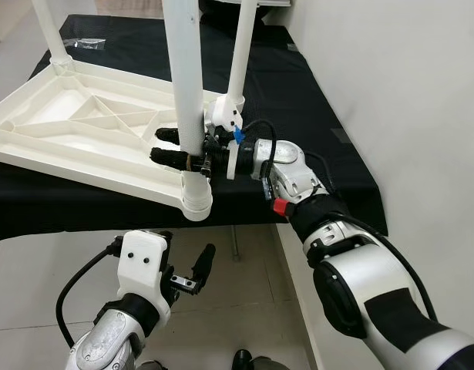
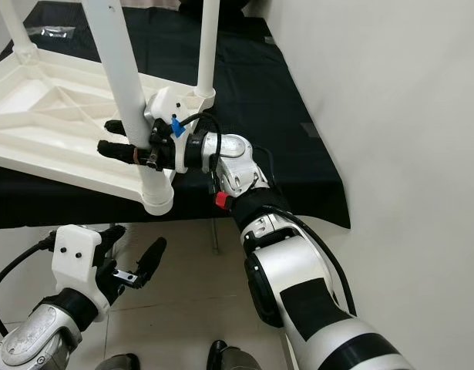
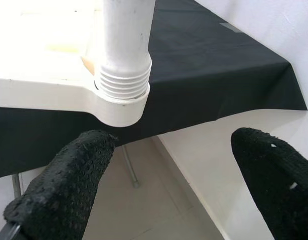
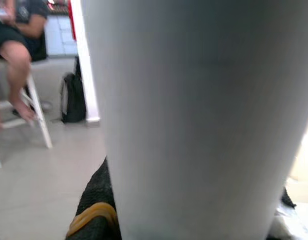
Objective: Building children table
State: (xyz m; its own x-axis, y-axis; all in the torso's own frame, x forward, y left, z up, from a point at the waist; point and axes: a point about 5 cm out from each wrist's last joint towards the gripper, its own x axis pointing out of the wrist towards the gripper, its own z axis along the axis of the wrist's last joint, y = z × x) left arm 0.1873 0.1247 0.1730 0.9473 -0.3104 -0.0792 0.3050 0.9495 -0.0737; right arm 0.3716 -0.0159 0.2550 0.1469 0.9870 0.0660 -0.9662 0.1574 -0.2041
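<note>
Tabletop (image 1: 82, 127) (white, ribbed, upturned) carries a threaded leg (image 1: 186, 92) clamped by right hand (image 1: 175, 146); left hand (image 1: 192, 274) apart.

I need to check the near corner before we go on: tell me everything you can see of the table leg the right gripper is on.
The table leg is a smooth white plastic tube, upright at the near corner of the upturned white tabletop, which lies on a black-covered table. Its lower end sits in a round socket at that corner, with several ribbed threads still showing above the rim. The right gripper clasps it just above the socket, one black finger on each side. Its top runs out of frame.
</note>
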